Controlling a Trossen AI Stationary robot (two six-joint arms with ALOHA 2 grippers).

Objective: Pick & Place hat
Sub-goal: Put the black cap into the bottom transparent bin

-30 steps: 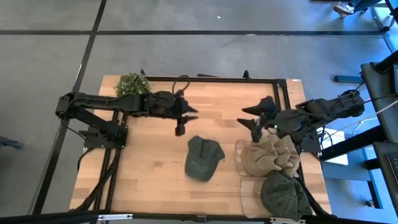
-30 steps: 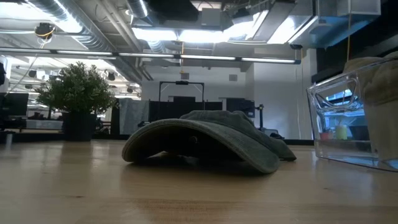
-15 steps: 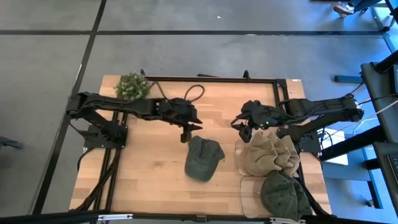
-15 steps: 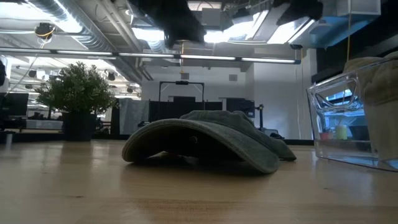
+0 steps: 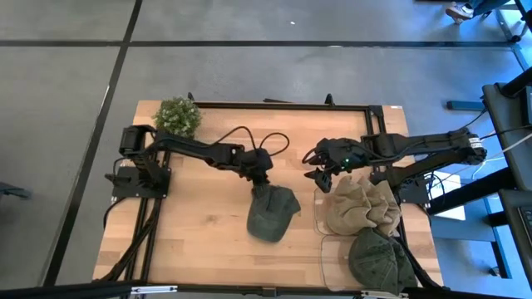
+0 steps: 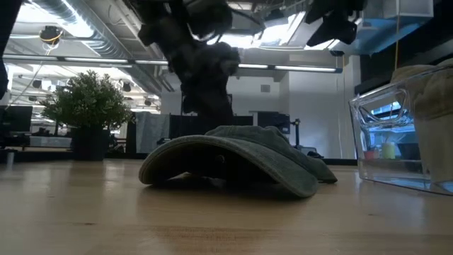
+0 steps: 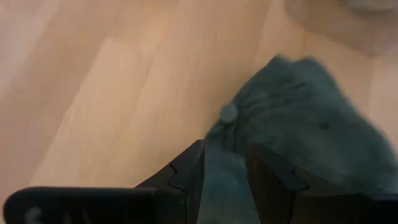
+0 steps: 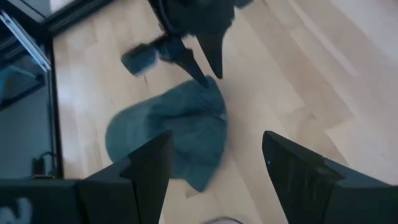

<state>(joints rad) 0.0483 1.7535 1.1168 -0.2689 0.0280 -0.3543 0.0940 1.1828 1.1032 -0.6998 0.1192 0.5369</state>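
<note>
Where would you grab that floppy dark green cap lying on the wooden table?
Pinch the soft crown of the dark green cap near its top button, coming straight down. The fabric bunches there, while the brim lies low against the wooden table. The left hand is already at that edge.

Bare wood lies open at nine o'clock of the green cap (image 5: pixel 272 212). At three o'clock, clear bins (image 5: pixel 320 218) (stuffed with hats) wall it off. The left gripper (image 5: pixel 261 184) crowds its twelve o'clock edge; the right gripper (image 5: pixel 319 174) hangs at two o'clock.
</note>
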